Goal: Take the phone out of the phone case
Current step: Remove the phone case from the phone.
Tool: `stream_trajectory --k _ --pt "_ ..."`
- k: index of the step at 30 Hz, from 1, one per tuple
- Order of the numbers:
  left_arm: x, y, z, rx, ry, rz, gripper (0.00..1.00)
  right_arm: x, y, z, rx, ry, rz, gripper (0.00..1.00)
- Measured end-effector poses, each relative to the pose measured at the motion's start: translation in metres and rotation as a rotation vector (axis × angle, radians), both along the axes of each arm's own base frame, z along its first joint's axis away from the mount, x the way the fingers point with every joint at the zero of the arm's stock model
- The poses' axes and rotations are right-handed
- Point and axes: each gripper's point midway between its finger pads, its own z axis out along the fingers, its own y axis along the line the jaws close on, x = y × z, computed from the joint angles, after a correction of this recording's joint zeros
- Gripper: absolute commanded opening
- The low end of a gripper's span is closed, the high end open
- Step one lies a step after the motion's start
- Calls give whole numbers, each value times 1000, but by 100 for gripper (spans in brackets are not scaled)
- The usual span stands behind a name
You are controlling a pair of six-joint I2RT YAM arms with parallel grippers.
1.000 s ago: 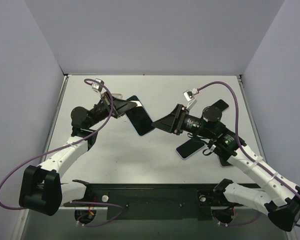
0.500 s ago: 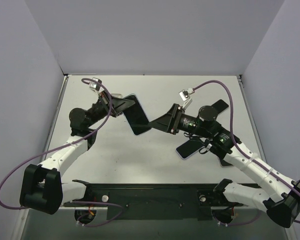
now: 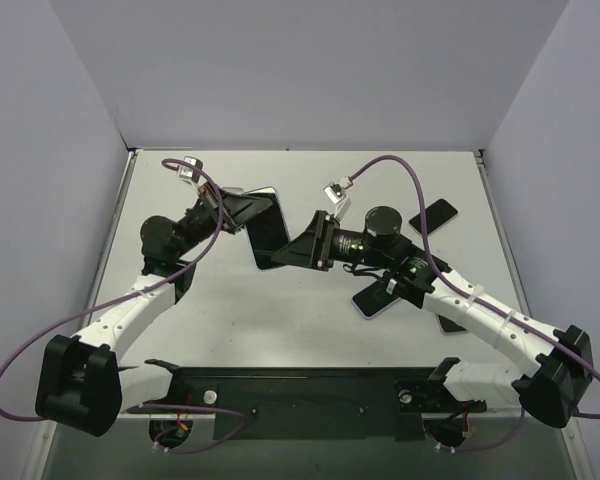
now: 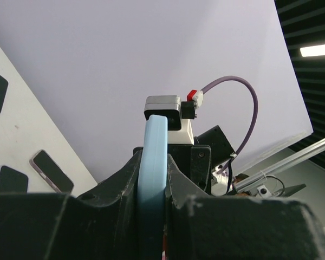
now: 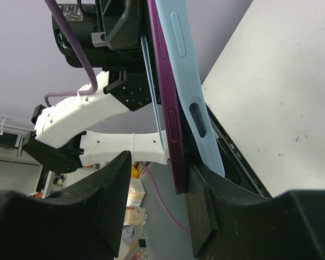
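**Operator:** Where is my left gripper (image 3: 252, 210)?

**Spotter:** You have it lifted off the table (image 3: 230, 310), at about 10 o'clock from the table's middle in the overhead view. Its fingers are pinched tight on the pale blue phone case (image 4: 154, 141). In your left wrist view the case stands edge-on between both pads and touches each.

**Operator:** And the phone?

**Spotter:** Your phone (image 5: 170, 108) is up in the air with the case and not free of it. From above it shows as a dark slab, slightly tilted, with its top under the left fingers and its lower end toward 6 o'clock. In your right wrist view its purple edge runs alongside the blue case, the two lying against each other.

**Operator:** What about my right gripper (image 3: 285, 252)?

**Spotter:** You have it at the phone's lower end, coming in from 4 o'clock. Its fingers are partly open. The purple edge rests against one finger, with a clear gap to the other, so nothing is clamped there.

**Operator:** What lies to the right?

**Spotter:** The nearer spare phone (image 3: 380, 297) lies flat on the table at 4 o'clock from your right gripper, partly under the arm. The farther spare phone (image 3: 433, 215) lies between 2 and 3 o'clock, well apart from the first.
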Motion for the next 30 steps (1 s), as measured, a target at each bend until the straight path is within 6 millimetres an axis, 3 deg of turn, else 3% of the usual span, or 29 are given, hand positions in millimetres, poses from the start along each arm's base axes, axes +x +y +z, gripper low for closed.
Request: stream_trajectory --k 3,5,6,7,8,9,11,14,19,22,27,28,30 --pt "4 2 3 -9 -1 36 0 6 7 2 21 1 7 29" --pt "7 2 4 -16 4 60 2 10 11 5 32 8 16 17" --pt "10 2 4 -16 6 75 27 11 13 6 35 12 26 5" --pt "12 1 3 -7 16 90 38 13 17 6 42 22 36 0" --pt "14 0 4 4 16 104 79 14 20 5 42 23 41 0" --pt "14 -3 4 26 10 113 82 15 23 5 55 29 52 0" --pt "10 -6 1 86 0 120 82 18 25 9 74 29 51 0" --pt "-25 -15 0 181 -58 80 81 37 16 12 95 29 -33 0" --pt "-54 -2 -3 202 -147 102 53 43 -15 34 148 -7 -116 0" --pt "-55 -4 -5 176 -165 85 53 47 -26 45 178 -28 -155 0" --pt "-40 -17 -17 119 -121 35 52 48 -28 40 178 -2 -167 0" --pt "-39 -19 -18 111 -116 25 48 48 -28 38 179 7 -167 0" --pt "-41 -21 -15 92 -128 7 31 47 -28 35 179 21 -168 0"
